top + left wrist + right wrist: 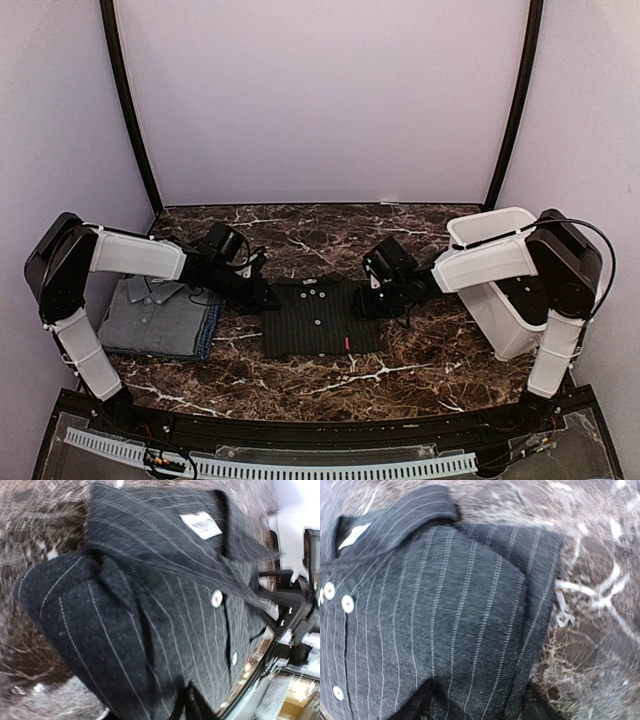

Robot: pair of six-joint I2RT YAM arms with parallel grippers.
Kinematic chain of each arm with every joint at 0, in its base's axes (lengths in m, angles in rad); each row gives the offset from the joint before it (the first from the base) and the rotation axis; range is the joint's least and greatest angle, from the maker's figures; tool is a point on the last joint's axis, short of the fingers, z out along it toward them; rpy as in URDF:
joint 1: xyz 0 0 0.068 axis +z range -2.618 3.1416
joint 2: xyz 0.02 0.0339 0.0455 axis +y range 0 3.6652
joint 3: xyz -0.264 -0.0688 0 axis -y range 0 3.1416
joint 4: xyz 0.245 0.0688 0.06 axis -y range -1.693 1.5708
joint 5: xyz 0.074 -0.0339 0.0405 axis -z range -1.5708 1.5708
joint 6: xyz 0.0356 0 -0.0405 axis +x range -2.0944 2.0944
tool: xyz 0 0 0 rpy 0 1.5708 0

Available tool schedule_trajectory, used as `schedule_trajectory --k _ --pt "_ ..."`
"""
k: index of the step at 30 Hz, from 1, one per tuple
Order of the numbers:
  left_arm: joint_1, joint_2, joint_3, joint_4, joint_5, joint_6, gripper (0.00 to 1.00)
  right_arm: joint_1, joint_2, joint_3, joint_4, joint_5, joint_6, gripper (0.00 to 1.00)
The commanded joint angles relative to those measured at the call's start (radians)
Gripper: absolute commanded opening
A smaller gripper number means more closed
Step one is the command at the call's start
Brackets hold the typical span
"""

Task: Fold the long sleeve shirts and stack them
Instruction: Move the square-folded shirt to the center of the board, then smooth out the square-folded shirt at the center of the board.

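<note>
Charcoal-black pinstriped shirt (318, 320): one item, cloth, collared, button-up. It lies at the centre of the bench (420, 360), front up, in a compact rectangle. The collar is at 12 o'clock, away from the arm bases, and the hem at 6 o'clock. Small pale buttons (216, 598) run down the placket. A white label (201, 525) sits inside the collar, and a small red tag (348, 343) shows near the hem at the 5 o'clock corner.

Grey shirt (155, 315): one item, plain, collared, folded. It lies at 9 o'clock of the pinstriped shirt, close by but apart from it, and rests on top of the next entry.

Blue shirt (211, 335): one item, folded, directly under the grey shirt. Only a strip along its 3 o'clock edge shows.

White tub (515, 315): one item, plastic, tall. It stands at 3 o'clock on the bench, beside the right arm.

Bench: dark brown marble pattern with pale veins. It carries all of the above.

Left tool (265, 296): low over the bench at the 10 o'clock corner of the pinstriped shirt, at the shoulder. The left wrist view is mostly filled with striped cloth. The jaws stand partly open; whether they have hold of the cloth cannot be told.

Right tool (368, 300): at the 2 o'clock corner of the same shirt, opposite the left one. The right wrist view shows the shoulder and side edge of the shirt very close. The jaws are about half open and closing; hold cannot be told here.
</note>
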Motion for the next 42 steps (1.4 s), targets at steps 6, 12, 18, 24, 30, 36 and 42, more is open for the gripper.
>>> schedule_trajectory --k 6,12,18,24,30,36,42 --pt "-0.132 -0.019 0.115 -0.131 -0.087 -0.053 0.02 0.045 -0.057 0.048 -0.162 0.098 -0.002 0.01" --pt "-0.185 -0.061 0.069 -0.197 -0.156 -0.085 0.07 0.045 -0.219 -0.116 -0.207 0.150 0.051 0.00" --pt "-0.172 -0.018 0.089 -0.236 -0.221 -0.050 0.45 0.040 -0.252 -0.218 -0.177 0.118 0.100 0.33" --pt "-0.138 -0.072 0.121 -0.223 -0.205 -0.010 0.48 0.042 -0.311 -0.113 -0.256 0.180 0.067 0.52" --pt "-0.082 -0.071 0.137 -0.155 -0.133 -0.008 0.46 0.040 -0.253 0.057 -0.268 0.220 -0.003 0.52" --pt "-0.053 0.027 0.215 -0.162 -0.117 -0.003 0.48 0.040 -0.068 0.240 -0.263 0.202 -0.054 0.53" --pt "-0.053 0.104 0.270 -0.177 -0.125 0.008 0.42 0.036 0.053 0.306 -0.263 0.190 -0.075 0.54"
